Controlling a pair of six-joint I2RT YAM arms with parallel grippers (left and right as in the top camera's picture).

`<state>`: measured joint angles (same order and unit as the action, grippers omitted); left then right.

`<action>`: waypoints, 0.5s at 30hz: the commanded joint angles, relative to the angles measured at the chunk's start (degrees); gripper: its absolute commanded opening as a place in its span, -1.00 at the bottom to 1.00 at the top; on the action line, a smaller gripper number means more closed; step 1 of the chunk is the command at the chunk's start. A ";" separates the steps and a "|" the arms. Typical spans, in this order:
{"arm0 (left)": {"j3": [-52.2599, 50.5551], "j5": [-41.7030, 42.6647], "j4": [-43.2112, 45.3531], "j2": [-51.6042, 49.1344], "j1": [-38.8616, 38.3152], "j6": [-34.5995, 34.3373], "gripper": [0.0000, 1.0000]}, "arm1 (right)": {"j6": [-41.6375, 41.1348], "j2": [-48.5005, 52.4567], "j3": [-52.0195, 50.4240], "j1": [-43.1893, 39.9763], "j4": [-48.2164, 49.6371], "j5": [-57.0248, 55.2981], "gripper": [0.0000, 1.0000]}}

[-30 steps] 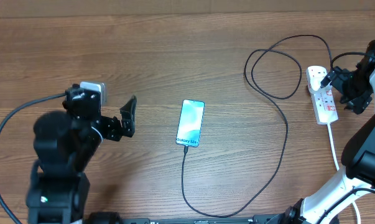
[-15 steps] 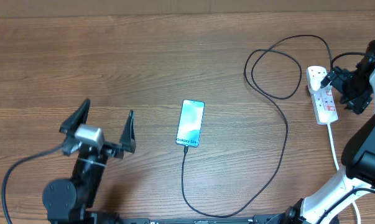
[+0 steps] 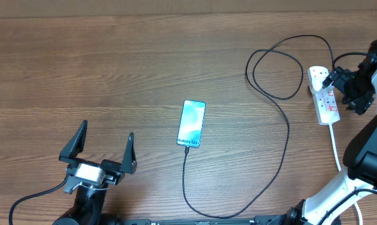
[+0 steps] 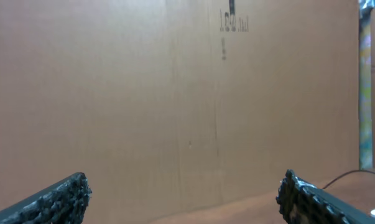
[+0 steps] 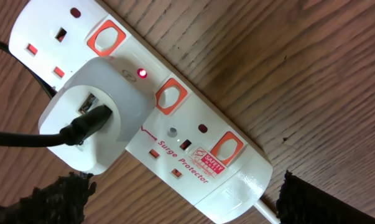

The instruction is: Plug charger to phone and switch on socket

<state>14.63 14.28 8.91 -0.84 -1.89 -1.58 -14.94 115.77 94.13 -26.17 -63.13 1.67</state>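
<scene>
The phone (image 3: pixel 191 123) lies flat at the table's middle, its screen lit. The charger (image 3: pixel 287 134), a thin black cable, meets the phone's lower edge, loops along the front and runs up right to the socket (image 3: pixel 324 97). There its black end (image 5: pixel 87 118) sits in a white adapter on the socket (image 5: pixel 193 143). A red light (image 5: pixel 142 74) glows beside the adapter. My right gripper (image 3: pixel 344 90) hovers over the socket, open (image 5: pixel 184 199) and holding nothing. My left gripper (image 3: pixel 102 145) is open at the front left, well away from the phone, facing the back wall (image 4: pixel 184 196).
The socket's white lead (image 3: pixel 336 147) runs toward the front past my right arm's base (image 3: pixel 363 156). The charger forms a loose loop (image 3: pixel 276 69) at the back right. A brown cardboard wall (image 4: pixel 187 93) stands behind the table.
My left arm has drawn back toward the front edge, and its gripper now points at the back wall. The right gripper, phone and cable have not moved.
</scene>
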 commanded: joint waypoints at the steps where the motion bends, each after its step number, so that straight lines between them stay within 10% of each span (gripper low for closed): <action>1: -1.70 -0.31 -0.07 0.66 -0.02 -0.33 0.99 | 0.42 -1.64 1.09 0.02 0.07 0.13 1.00; 15: -14.36 -0.26 0.74 0.68 -0.13 -0.33 0.99 | 0.42 -1.66 1.09 0.02 0.07 0.11 0.99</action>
<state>0.97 14.28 9.85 -0.86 -1.89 -1.58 -14.94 115.77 94.13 -26.15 -63.13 1.67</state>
